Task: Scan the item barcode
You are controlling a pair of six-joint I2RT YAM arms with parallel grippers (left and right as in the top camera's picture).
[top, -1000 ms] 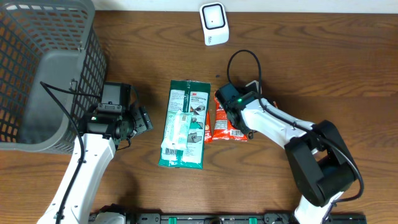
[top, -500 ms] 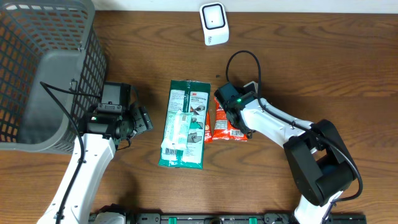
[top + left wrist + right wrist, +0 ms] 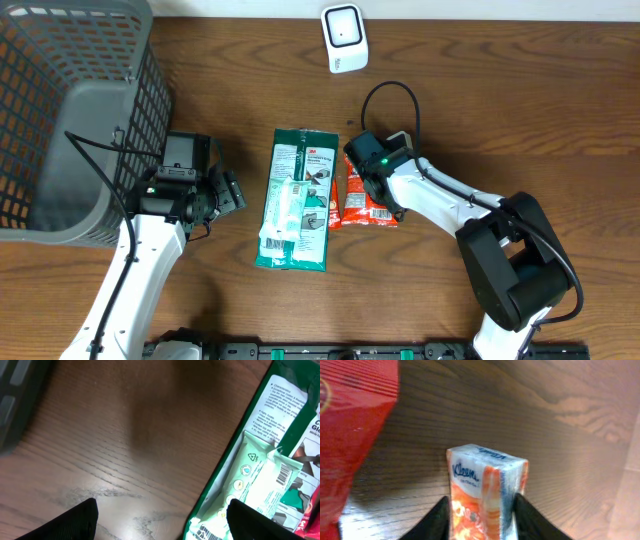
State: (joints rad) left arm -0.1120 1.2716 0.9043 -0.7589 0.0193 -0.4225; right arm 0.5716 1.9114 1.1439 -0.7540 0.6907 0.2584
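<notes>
An orange and white Kleenex tissue pack (image 3: 487, 492) stands upright on the wooden table between the fingers of my right gripper (image 3: 482, 520), which are opening to let go of it. In the overhead view that gripper (image 3: 366, 168) hangs over the top of a red snack pack (image 3: 362, 203), and the tissue pack is hidden beneath it. The white barcode scanner (image 3: 343, 38) stands at the table's far edge. My left gripper (image 3: 160, 522) is open over bare wood, just left of a green 3M package (image 3: 260, 475).
A large grey mesh basket (image 3: 70, 110) fills the far left. The green 3M package (image 3: 297, 198) lies in the middle, with a pale wipes pouch on it. The red snack pack (image 3: 355, 435) lies just left of the tissue pack.
The right arm has edged very slightly to the left. The left arm and the packages on the table have not moved.
</notes>
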